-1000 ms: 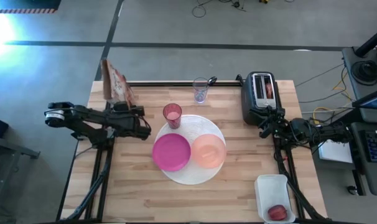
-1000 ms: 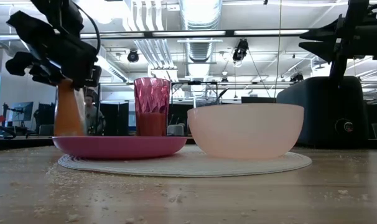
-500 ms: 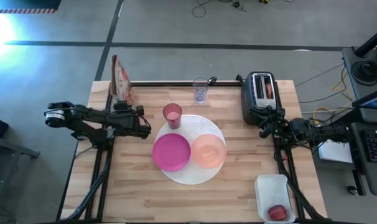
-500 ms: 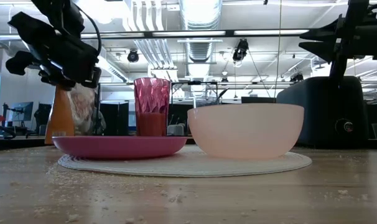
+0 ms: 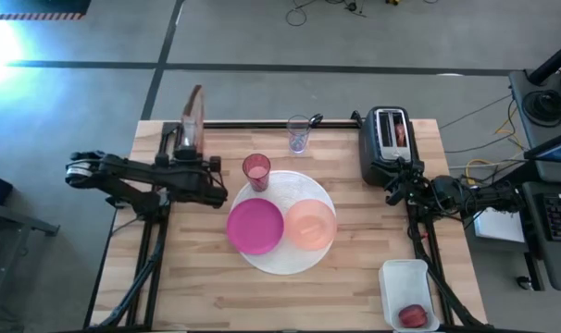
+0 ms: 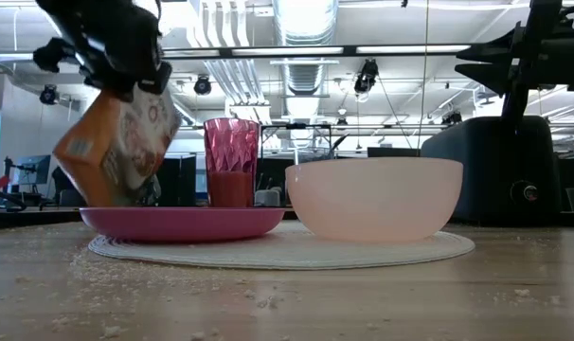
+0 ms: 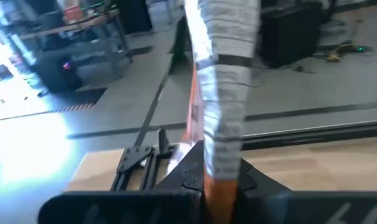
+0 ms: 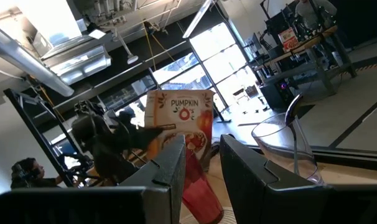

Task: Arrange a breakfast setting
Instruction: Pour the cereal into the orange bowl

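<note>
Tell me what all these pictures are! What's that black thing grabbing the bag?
It's a robot with two black arms at a wooden table. Each arm ends in a pincer with two fingers.

One picture looks straight down from above. One looks across the tabletop. Two come from little cameras on the robot's wrists.

The left pincer is shut on a cereal bag and holds it tilted in the air. The right pincer waits beside the toaster, its fingers a little apart, holding nothing.

On the table is a white placemat with a magenta plate and a peach bowl on it. Behind them stand a pink tumbler and a clear cup. In the corner is a white tub with a red fruit inside.
</note>
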Motion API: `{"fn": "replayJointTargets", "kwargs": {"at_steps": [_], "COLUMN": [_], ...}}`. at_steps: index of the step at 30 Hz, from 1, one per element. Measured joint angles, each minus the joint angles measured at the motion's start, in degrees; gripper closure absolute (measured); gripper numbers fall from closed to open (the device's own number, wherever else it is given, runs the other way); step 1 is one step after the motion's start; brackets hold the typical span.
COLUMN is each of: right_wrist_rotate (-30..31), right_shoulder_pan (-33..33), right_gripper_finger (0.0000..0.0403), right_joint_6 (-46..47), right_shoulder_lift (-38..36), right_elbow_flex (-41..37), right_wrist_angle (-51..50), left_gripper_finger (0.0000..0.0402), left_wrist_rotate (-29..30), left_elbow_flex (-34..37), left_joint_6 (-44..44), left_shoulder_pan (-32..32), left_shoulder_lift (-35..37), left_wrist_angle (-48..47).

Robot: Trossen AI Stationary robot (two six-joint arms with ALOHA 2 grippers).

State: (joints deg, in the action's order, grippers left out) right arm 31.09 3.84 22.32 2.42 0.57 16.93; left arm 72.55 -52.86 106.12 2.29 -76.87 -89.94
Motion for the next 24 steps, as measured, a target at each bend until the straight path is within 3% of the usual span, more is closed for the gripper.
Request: {"fn": "replayJointTargets", "kwargs": {"at_steps": [8,15,24], "right_wrist_rotate": [0.0,0.0,0.0], "right_shoulder_pan": [0.0,0.0,0.0], "right_gripper_finger": [0.0312,0.0312,0.0312], "right_joint_6": [0.1,0.1,0.1], "right_shoulder_lift": [0.0,0.0,0.0], "right_elbow_flex": [0.0,0.0,0.0], "right_wrist_angle": [0.0,0.0,0.0], "left_gripper_finger": [0.0402,0.0401,0.0401], "left_wrist_rotate": [3.9,3.6,3.0], "left_elbow_flex": [-6.0,-11.0,-23.6], "left_joint_6": [-8.4,-18.0,-31.3], "left_shoulder_pan": [5.9,12.4,22.2], "left_shoulder_lift": [5.8,9.9,10.9], "left_wrist_angle": [-0.1,-0.1,-0.1]}}
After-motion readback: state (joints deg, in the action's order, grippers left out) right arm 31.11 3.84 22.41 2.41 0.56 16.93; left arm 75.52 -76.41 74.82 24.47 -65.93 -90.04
